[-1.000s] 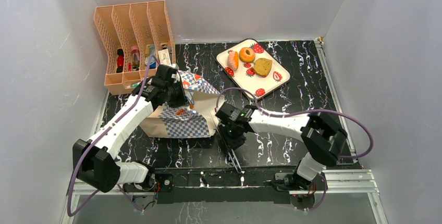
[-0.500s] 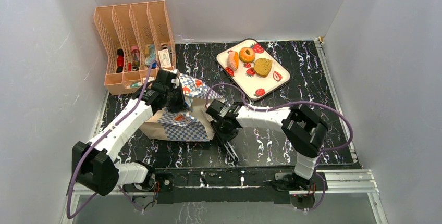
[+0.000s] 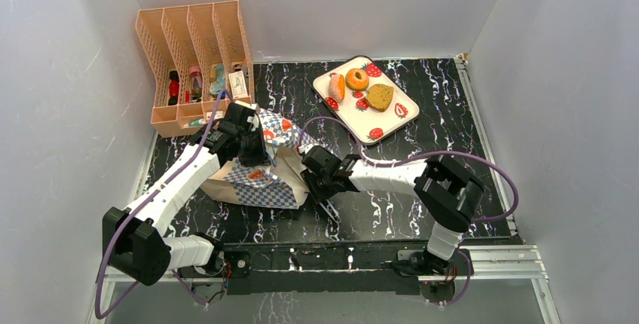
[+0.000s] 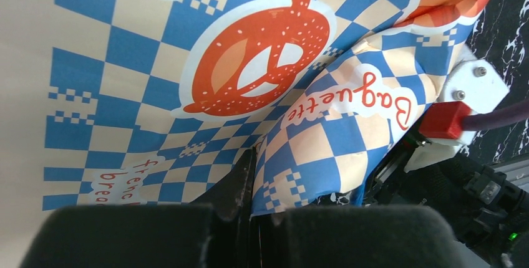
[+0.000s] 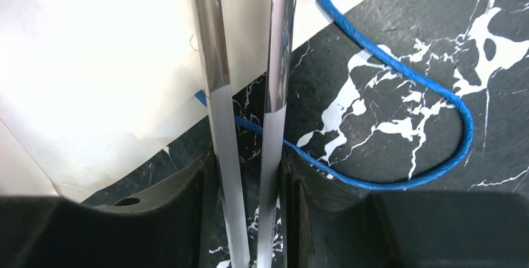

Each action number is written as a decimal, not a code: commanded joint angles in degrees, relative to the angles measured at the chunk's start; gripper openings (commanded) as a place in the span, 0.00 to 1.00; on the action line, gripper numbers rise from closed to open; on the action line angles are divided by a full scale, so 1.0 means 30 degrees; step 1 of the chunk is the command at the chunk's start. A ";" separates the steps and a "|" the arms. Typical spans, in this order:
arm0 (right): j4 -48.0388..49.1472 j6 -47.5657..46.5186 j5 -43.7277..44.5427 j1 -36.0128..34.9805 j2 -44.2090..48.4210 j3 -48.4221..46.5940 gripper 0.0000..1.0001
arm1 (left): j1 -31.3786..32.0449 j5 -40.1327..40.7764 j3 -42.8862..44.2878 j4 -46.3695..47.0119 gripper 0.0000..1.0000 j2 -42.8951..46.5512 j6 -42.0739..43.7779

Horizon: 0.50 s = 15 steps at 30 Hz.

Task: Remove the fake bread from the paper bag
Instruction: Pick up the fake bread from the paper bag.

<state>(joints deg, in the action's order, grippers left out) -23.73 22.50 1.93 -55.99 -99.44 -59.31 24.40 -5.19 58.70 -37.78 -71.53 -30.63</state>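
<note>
1. While three pieces of fake bread (image 3: 356, 79) lie on the strawberry tray (image 3: 377, 132), well apart from the paper bag (image 3: 260, 188), anything left inside is hidden.
2. The left tool (image 4: 252, 174) pinches the bag's chequered flap.
3. The right tool (image 5: 249, 174), clamped on metal tongs (image 5: 215, 62), has shifted slightly at the bag's edge beside the blue cord handle (image 5: 436, 162), probably to reach in for another piece.

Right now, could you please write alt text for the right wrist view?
The right gripper holds metal tongs whose two arms reach toward the pale bag. The bag's blue cord loops across the black marbled table.
</note>
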 commanded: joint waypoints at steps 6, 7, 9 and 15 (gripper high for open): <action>0.3167 0.0115 0.2027 0.0003 0.0647 0.2609 0.40 | 0.0127 0.0099 0.0319 -0.0973 0.00 0.0220 0.0609; 0.3386 0.0179 0.2110 0.0026 0.0819 0.2895 0.40 | 0.0153 0.0065 0.0260 -0.0971 0.00 0.0275 0.0602; 0.3904 0.0371 0.2312 0.0024 0.1112 0.3478 0.43 | 0.0200 0.0086 0.0160 -0.1053 0.00 0.0394 0.0601; 0.5161 0.0665 0.3412 -0.0260 0.1461 0.4670 0.45 | 0.0230 0.0134 0.0122 -0.1377 0.00 0.0609 0.0747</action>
<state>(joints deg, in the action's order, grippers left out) -8.16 24.12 6.31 -56.53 -94.30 -48.93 24.93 -5.13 58.70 -39.13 -71.53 -29.61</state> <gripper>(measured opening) 0.445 0.009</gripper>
